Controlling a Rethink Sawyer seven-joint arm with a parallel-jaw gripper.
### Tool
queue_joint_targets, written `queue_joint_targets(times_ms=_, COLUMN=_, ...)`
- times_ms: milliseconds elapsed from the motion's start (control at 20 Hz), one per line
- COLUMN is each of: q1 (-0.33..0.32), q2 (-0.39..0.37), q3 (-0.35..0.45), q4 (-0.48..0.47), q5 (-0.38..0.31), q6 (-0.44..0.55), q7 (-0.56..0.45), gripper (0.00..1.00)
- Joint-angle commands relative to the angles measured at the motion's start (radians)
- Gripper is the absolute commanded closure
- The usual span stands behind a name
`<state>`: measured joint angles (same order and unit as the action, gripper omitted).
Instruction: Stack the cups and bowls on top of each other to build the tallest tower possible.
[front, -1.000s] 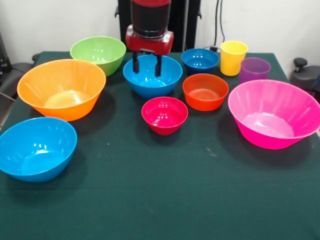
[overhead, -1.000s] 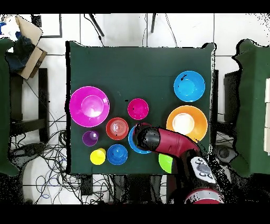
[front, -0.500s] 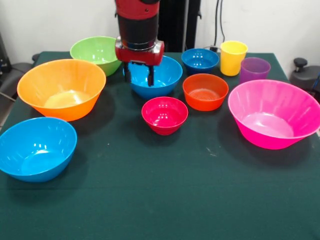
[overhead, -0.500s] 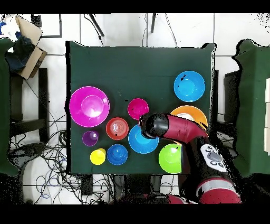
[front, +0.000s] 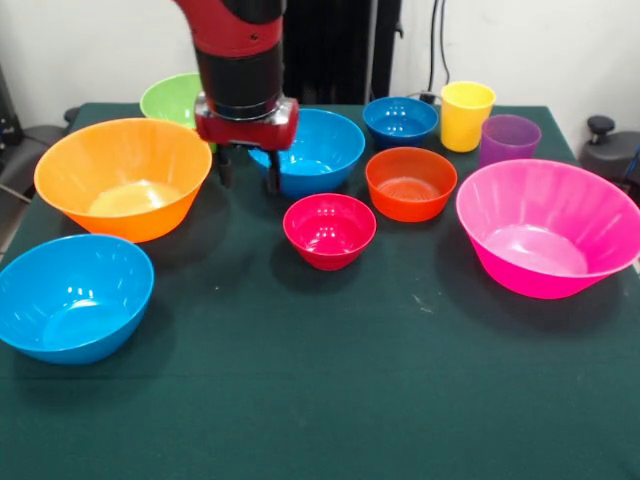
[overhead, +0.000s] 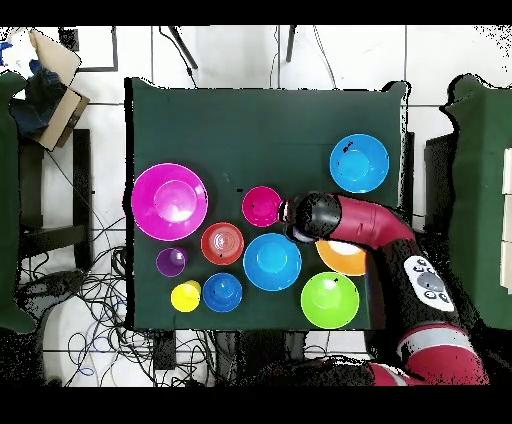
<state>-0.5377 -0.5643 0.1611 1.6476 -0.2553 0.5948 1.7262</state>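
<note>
My gripper (front: 246, 178) hangs open and empty between the large orange bowl (front: 120, 178) and the middle light blue bowl (front: 315, 150), fingertips well above the cloth. In the overhead view the gripper (overhead: 298, 221) and arm cover part of the orange bowl (overhead: 345, 258). Every bowl and cup stands singly: green bowl (front: 185, 98), second light blue bowl (front: 70, 295), crimson bowl (front: 329, 230), orange-red bowl (front: 410, 183), dark blue bowl (front: 400, 120), pink bowl (front: 550, 240), yellow cup (front: 467, 115) and purple cup (front: 508, 138).
The table wears a dark green cloth (front: 330, 400). Chairs (overhead: 30, 200) stand at both sides of it, and cables (overhead: 90, 300) lie on the floor in the overhead view.
The arm has swung from above the middle light blue bowl toward the large orange bowl. The gripper stayed open and empty, and no bowl moved.
</note>
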Motion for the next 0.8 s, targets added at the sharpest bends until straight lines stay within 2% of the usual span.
queue_joint_targets(times_ms=50, q1=-0.04, q2=0.023, q3=0.163, q4=-0.14, q5=-0.116, q6=0.132, q7=-0.329, gripper=0.0)
queue_joint_targets(times_ms=800, q1=-0.18, q2=0.078, q3=0.266, q4=-0.156, q5=-0.266, q6=0.142, q7=-0.406, gripper=0.0)
